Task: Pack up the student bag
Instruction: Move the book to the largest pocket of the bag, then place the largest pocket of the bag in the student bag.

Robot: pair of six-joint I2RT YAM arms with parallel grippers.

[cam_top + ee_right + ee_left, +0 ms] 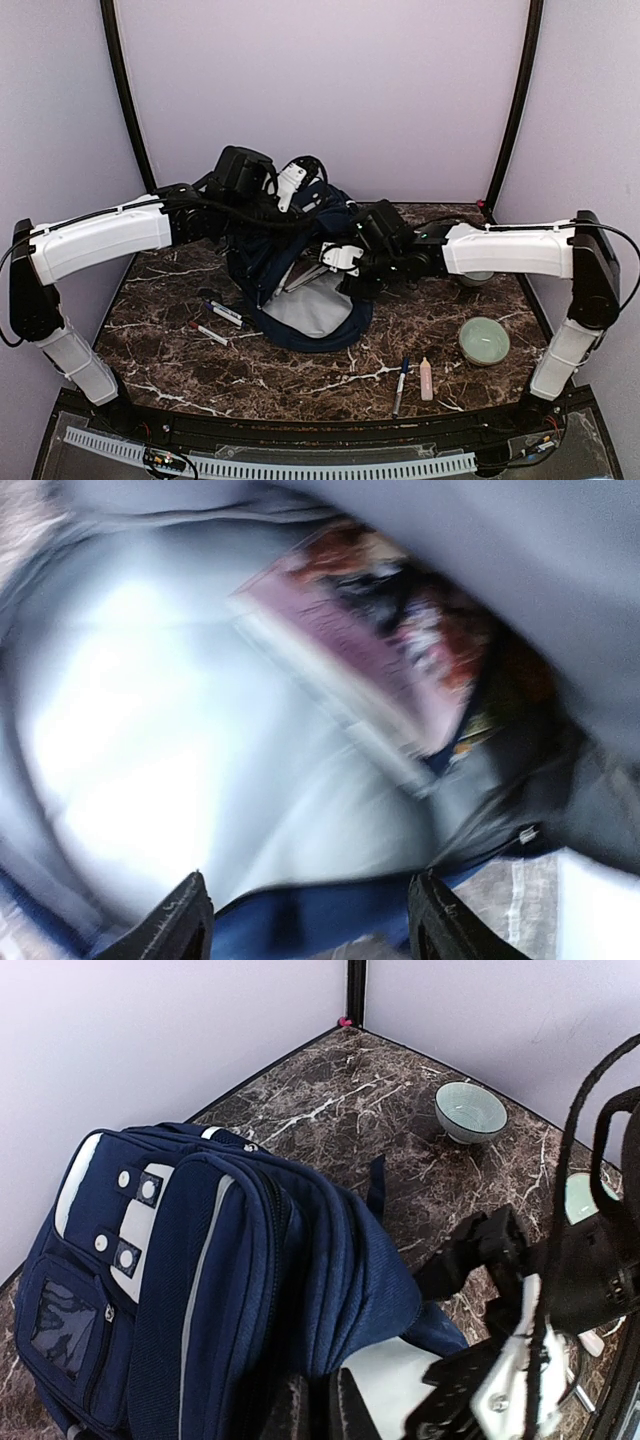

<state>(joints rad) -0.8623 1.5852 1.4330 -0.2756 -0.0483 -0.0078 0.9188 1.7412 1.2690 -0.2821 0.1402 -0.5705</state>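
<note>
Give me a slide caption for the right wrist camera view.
Right gripper, jaws open, at the mouth of the student bag, a book lying inside on its pale lining.

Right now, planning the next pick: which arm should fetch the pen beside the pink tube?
Right, probably: the right pincer is open and empty at the backpack mouth, nearer the pen. The left pincer is shut on the backpack, propping it.

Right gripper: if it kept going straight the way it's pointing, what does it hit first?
The right gripper would likely meet the pale lining inside the student bag first; the book sits right of its line, though blur hides depth.
</note>
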